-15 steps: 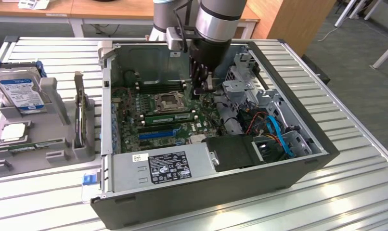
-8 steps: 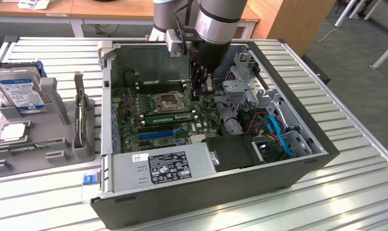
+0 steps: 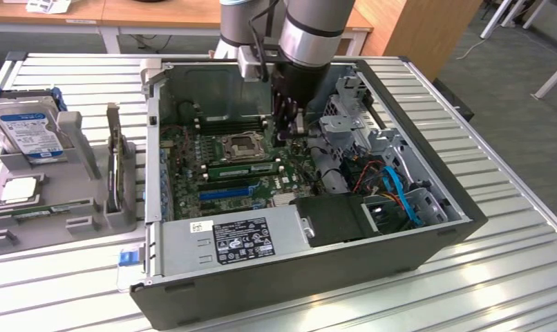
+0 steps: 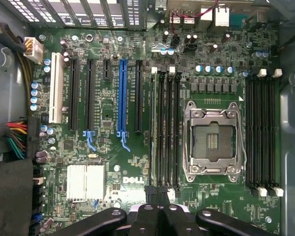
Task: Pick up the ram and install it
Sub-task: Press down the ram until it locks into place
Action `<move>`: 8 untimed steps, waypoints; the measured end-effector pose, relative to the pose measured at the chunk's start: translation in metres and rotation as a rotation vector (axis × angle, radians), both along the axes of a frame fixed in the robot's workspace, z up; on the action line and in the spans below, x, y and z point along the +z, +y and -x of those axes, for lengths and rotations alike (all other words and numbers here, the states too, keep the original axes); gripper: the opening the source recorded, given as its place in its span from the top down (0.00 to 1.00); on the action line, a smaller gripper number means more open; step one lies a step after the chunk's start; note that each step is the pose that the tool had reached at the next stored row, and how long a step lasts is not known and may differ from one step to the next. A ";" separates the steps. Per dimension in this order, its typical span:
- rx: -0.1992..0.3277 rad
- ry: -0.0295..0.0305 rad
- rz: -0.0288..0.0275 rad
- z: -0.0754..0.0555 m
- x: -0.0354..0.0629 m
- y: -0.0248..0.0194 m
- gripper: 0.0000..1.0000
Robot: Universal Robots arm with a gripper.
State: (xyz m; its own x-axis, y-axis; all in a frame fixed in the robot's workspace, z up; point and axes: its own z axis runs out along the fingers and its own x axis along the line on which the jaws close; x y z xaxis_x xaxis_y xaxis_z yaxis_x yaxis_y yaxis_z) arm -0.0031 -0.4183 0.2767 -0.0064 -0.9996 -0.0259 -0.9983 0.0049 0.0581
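Pincer closed, arm vertical inside computer case, above motherboard

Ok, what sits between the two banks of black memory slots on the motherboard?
The metal-framed processor socket lies there, as the wrist view shows.

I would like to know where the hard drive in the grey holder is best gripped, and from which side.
Probably across its long thin edges near the raised end, from above: the hard drive leans label-up in the grey holder, whose base cradles its lower end, leaving the upper end free.
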 end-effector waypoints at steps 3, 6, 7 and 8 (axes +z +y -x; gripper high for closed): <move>0.000 0.0000 0.0000 0.000 -0.0014 0.0000 0.90; 0.000 0.0001 0.0002 0.000 -0.0024 0.0000 0.90; 0.000 0.0000 0.0001 0.000 -0.0027 0.0000 0.90; 0.000 0.0000 0.0001 0.000 -0.0030 0.0000 0.90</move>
State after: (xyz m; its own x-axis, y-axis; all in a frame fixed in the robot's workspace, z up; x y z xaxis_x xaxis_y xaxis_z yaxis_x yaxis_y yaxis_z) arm -0.0031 -0.4183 0.2737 -0.0064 -0.9996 -0.0258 -0.9983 0.0049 0.0581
